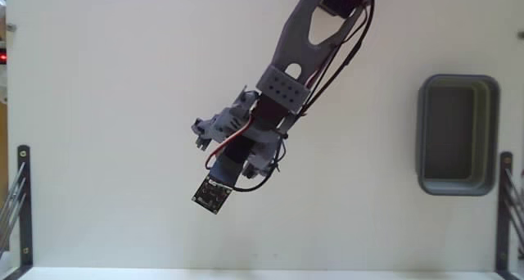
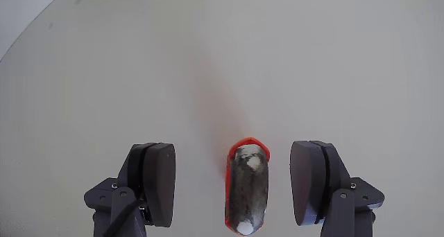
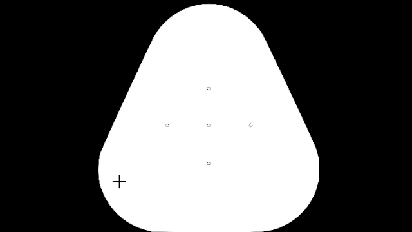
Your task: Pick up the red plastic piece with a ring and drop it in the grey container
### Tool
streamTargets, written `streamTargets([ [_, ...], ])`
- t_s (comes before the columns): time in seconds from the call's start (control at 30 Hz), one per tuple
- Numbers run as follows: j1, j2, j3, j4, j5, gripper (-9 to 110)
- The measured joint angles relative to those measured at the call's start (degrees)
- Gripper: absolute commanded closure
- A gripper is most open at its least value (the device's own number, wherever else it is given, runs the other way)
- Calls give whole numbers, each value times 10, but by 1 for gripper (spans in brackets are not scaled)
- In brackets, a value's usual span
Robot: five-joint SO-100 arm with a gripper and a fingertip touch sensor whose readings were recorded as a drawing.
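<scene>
In the fixed view, the grey rounded-rectangle plastic tub (image 1: 458,135) sits on the white tabletop (image 1: 106,133) at the right, well apart from the grey robot arm (image 1: 282,88) reaching down from the top. In the wrist view, the small red-orange oblong plastic piece (image 2: 247,188) lies between the fingers (image 2: 158,181) of the gripper (image 2: 234,185), nearer the right one.

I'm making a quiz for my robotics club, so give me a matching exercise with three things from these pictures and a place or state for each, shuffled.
Things:
1. red plastic piece
2. grey container
3. gripper

Places or states:
A. at the right side of the table in the fixed view, nothing inside
B. open, fingers apart
C. lying between the fingers in the wrist view, nearer the right one

Pairs: 1-C, 2-A, 3-B
</scene>
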Motion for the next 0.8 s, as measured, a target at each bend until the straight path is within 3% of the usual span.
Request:
streamTargets([
  [0.8,0,0,70,-75,-1,-9],
])
